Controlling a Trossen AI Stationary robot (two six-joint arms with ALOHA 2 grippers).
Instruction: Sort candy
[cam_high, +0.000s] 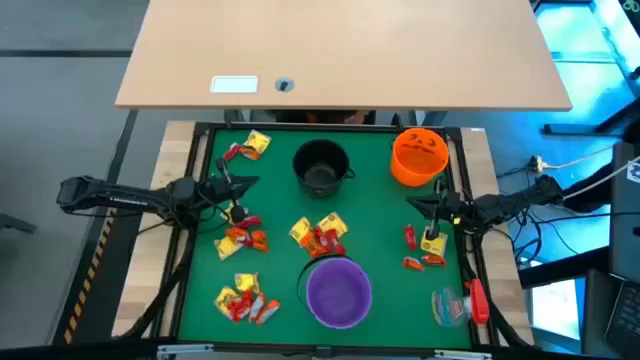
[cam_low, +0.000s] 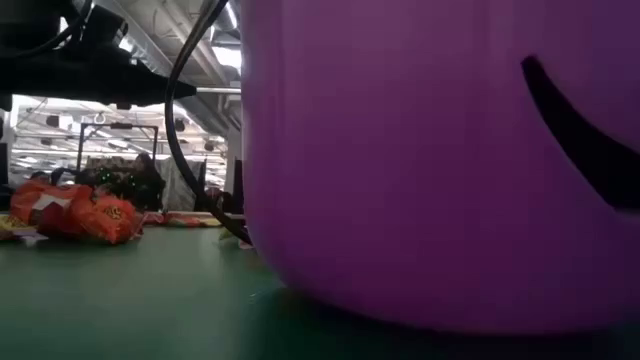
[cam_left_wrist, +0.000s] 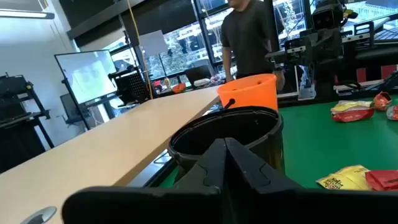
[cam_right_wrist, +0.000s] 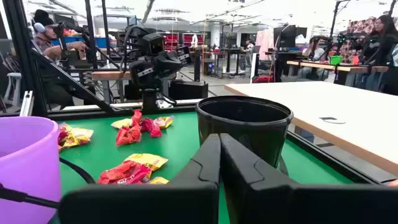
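The candy lies in several heaps of yellow, red and orange wrappers on the green mat (cam_high: 380, 230): far left (cam_high: 248, 147), left (cam_high: 243, 237), near left (cam_high: 245, 300), middle (cam_high: 320, 236) and right (cam_high: 422, 250). Three bowls stand on the mat: black (cam_high: 322, 165), orange (cam_high: 419, 156) and purple (cam_high: 338, 291). My left gripper (cam_high: 250, 184) hovers shut at the mat's left side, pointing level toward the black bowl (cam_left_wrist: 227, 134). My right gripper (cam_high: 415, 204) hovers shut at the right side, facing the black bowl (cam_right_wrist: 244, 121). Neither holds anything.
A clear plastic item with a red part (cam_high: 462, 303) lies at the near right corner. A wooden desk (cam_high: 340, 50) stands beyond the far edge. The purple bowl (cam_low: 440, 160) fills the low view, with candy (cam_low: 75, 215) beside it. A person (cam_left_wrist: 249, 37) stands behind the table.
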